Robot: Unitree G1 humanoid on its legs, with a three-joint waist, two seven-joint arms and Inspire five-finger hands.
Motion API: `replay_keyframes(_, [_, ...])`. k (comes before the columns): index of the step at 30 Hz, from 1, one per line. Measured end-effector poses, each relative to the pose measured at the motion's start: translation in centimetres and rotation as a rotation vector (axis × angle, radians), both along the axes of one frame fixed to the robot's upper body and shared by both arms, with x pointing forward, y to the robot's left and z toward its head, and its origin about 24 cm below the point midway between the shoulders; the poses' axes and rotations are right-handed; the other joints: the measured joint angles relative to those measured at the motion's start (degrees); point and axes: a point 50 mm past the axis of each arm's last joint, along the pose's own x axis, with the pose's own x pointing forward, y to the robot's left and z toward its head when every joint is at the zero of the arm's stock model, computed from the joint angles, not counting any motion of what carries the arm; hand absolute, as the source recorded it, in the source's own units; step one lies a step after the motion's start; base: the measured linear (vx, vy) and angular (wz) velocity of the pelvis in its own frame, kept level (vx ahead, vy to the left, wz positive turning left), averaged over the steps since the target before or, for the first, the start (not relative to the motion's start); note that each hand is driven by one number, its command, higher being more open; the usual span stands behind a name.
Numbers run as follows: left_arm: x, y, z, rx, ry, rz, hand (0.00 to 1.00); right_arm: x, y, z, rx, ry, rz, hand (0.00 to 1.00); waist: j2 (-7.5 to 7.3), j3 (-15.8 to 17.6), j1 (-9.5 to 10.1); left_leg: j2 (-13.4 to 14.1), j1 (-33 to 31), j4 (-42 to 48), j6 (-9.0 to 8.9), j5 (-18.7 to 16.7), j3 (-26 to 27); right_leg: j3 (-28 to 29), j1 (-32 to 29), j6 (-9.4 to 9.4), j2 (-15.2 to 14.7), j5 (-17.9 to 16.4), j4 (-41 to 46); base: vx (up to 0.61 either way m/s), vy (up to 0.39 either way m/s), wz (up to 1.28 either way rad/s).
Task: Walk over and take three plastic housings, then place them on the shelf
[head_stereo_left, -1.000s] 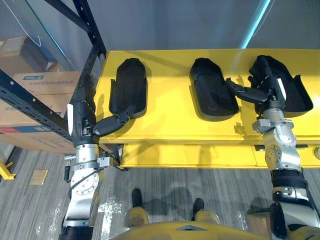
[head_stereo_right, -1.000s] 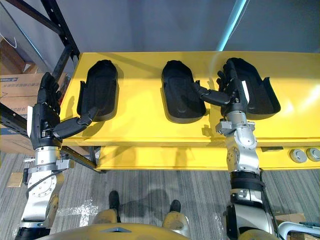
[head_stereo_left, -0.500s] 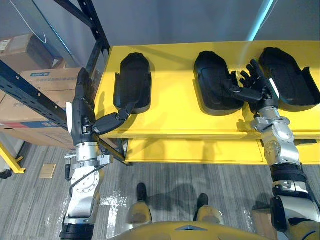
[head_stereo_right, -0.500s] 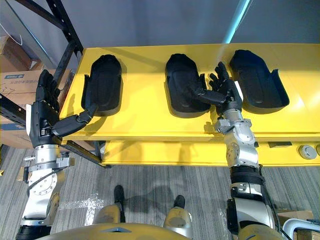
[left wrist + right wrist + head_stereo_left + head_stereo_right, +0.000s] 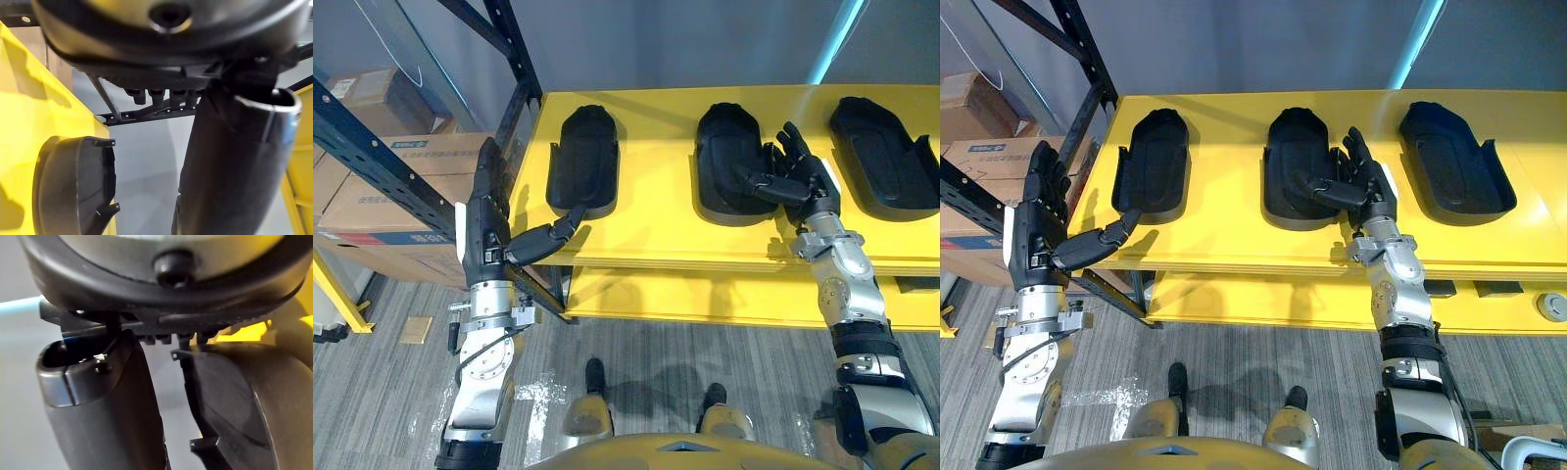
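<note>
After it left the right housing [image 5: 1454,157], the right hand [image 5: 1368,191], spread open, is at the middle housing [image 5: 1291,162].

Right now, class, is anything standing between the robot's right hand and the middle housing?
Nothing visible does. The open right hand sits directly beside the middle housing on the yellow surface, its thumb reaching across the housing's rim.

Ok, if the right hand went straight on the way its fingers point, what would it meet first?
Probably nothing: the right hand points along bare yellow shelf between the middle housing and the right housing. It could brush the middle housing's rim; depth is unclear.
</note>
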Motion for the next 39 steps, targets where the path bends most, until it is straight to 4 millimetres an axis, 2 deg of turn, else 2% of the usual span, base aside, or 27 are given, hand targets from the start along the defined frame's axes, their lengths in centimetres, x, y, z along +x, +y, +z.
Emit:
replay_keyframes(4, [-0.5, 0.2, -0.6, -0.001, 0.028, 0.008, 1.0, 0.0, 0.0, 0.0, 0.0, 0.0, -0.002, 1.0, 0.01, 0.0, 0.08, -0.05, -0.02, 0.0, 0.03, 0.03, -0.05, -0.05, 0.01, 0.02, -0.06, 0.02, 0.06, 0.0, 0.0, 0.0])
replay_keyframes(18, [-0.4, -0.2, -0.6, -0.001, 0.031, -0.019, 1.0, -0.1, -0.1, -0.2, -0.018, 0.013, -0.013, 1.0, 0.46, -0.26, 0.04, -0.86, 0.25, -0.01, 0.82, 0.71, -0.45, -0.3, 0.5, 0.31, -0.87, 0.56, 0.29, 0.0, 0.0, 0.0])
replay_keyframes(23, [-0.3, -0.7, -1.2, 0.005, 0.059, -0.049, 1.0, 0.4, -0.6, -1.0, -0.006, 0.057, -0.033, 1.0, 0.8, -0.49, 0.27, -0.86, 0.08, -0.02, 0.92, 0.11, -0.64, -0.46, 1.35, 0.72, -0.66, 1.45, -1.64, -0.02, -0.004, 0.01])
replay_keyframes(27, [-0.1, -1.4, -2.8, 0.001, 0.132, -0.081, 1.0, 1.2, -0.8, 0.2, -0.012, 0.037, -0.037, 1.0, 0.88, -0.54, 0.43, -0.98, -0.02, -0.01, 0.97, 0.07, -0.5, -0.49, 2.1, 0.67, -0.48, 2.72, -3.66, 0.0, 0.0, 0.0])
replay_keyframes(33, [-0.1, -1.4, -2.9, 0.004, 0.135, -0.086, 1.0, 2.1, -1.3, 2.1, -0.031, -0.003, -0.05, 1.0, 0.88, -0.54, 1.47, -1.04, -0.03, 0.0, 1.33, 0.35, -0.51, -0.62, 2.32, 0.9, -0.44, 2.96, -3.77, 0.01, -0.004, 0.01])
replay_keyframes(39, [-0.1, -1.2, -2.8, 0.002, 0.138, -0.099, 1.0, 3.0, -1.4, 3.4, -0.049, -0.017, -0.073, 1.0, 0.87, -0.54, 1.73, -1.07, 0.2, 0.0, 1.36, 0.33, -0.67, -0.98, 2.82, 0.83, -0.46, 2.89, -3.77, 0.01, -0.005, 0.02])
